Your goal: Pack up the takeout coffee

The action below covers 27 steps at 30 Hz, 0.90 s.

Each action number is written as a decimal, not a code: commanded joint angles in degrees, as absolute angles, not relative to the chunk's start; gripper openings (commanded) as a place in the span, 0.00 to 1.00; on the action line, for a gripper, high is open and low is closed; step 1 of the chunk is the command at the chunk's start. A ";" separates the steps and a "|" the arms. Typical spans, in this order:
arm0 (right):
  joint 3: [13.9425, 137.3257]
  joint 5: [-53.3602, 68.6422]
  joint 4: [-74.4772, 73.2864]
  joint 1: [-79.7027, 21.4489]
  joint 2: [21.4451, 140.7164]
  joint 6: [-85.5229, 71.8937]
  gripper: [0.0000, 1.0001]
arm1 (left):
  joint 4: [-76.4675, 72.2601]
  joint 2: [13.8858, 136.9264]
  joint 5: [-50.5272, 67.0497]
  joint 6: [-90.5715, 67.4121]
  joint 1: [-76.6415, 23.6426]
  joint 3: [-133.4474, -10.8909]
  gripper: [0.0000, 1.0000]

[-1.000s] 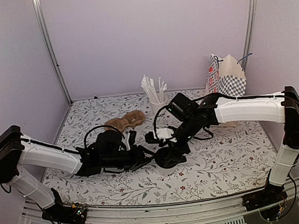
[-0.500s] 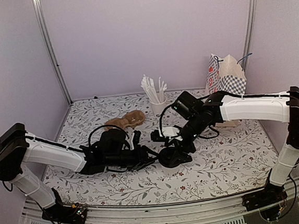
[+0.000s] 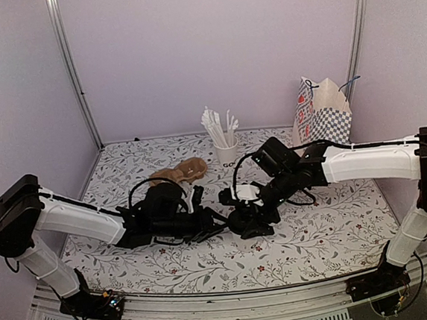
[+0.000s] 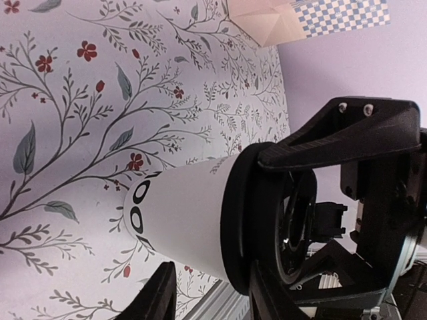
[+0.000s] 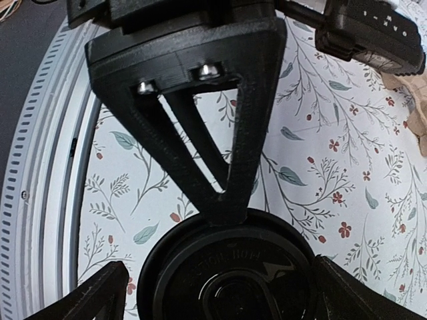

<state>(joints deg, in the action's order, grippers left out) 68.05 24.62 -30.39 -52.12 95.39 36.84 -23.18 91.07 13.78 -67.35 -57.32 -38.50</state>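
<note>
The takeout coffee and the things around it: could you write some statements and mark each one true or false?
1. The takeout coffee has its black lid on. True.
2. The right gripper is shut on the lid. False: its jaws stand open, one finger on each side of the lid.
3. The takeout coffee sits in the pulp cup carrier. False: the carrier lies farther back, apart from it.
4. The cup of straws stands behind both grippers, untouched. True.

You have a left arm [image 3: 77, 220] and a right arm [image 3: 363, 160] in white shells, with black joint housings and black cables looping near the wrists. The left tool [image 3: 219, 221] and the right tool [image 3: 249, 221] are matte black, their fingers [image 5: 250, 100] open triangular frames, each fastened with two silver screws.
</note>
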 commanded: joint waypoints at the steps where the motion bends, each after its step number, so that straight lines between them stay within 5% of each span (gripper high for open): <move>1: 62.05 19.75 -28.71 -53.17 96.04 34.68 0.93 | -11.94 95.36 14.08 -65.71 -57.06 -38.52 0.36; 9: 54.98 16.37 -23.55 -53.20 96.86 34.58 0.82 | -8.50 100.64 15.81 -66.00 -57.38 -36.31 0.28; 27: 50.84 13.74 -21.03 -52.27 90.71 33.67 0.86 | -10.76 98.05 8.11 -59.89 -59.56 -39.40 0.35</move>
<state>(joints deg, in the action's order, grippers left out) 55.05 17.96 -13.87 -52.73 88.86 34.41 -25.08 95.77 14.74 -64.95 -57.39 -41.39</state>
